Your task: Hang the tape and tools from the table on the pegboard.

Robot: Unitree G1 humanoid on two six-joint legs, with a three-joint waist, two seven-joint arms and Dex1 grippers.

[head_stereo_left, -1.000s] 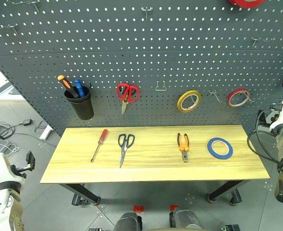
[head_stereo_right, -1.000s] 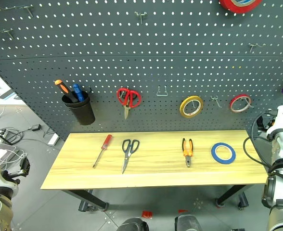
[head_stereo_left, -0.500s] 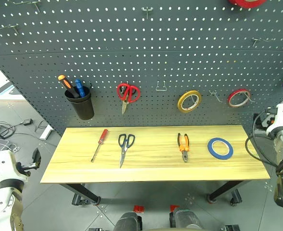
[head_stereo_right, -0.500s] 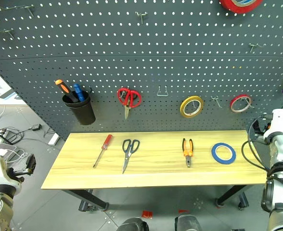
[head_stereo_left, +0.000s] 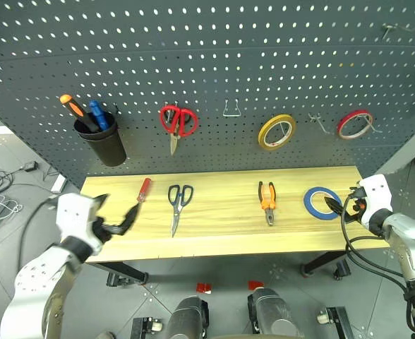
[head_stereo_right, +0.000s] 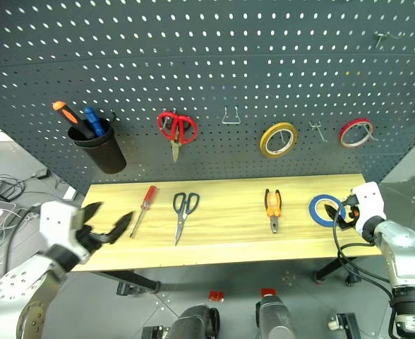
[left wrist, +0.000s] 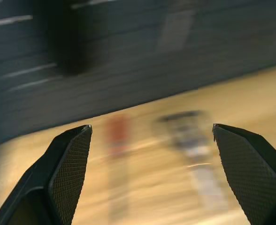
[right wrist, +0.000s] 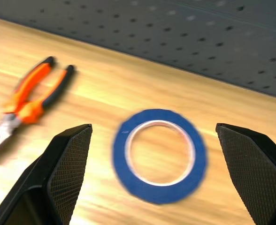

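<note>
On the pale wooden table lie a red-handled screwdriver, black-handled scissors, orange-and-black pliers and a flat blue tape ring. Behind them rises the dark grey pegboard. My left gripper is open over the table's left front corner, pointing toward the screwdriver and holding nothing. At the right end, my right gripper is open beside the blue tape, which lies just ahead of its fingers, with the pliers further off.
On the pegboard hang a black cup holding orange and blue screwdrivers, red-handled scissors, a yellow tape roll and a red tape roll. Bare hooks sit between them. Cables lie on the floor at the left.
The head view has tipped downward. Both arms swung inward: the left gripper came from the floor side to the table's left corner, the right gripper dropped to the blue tape.
</note>
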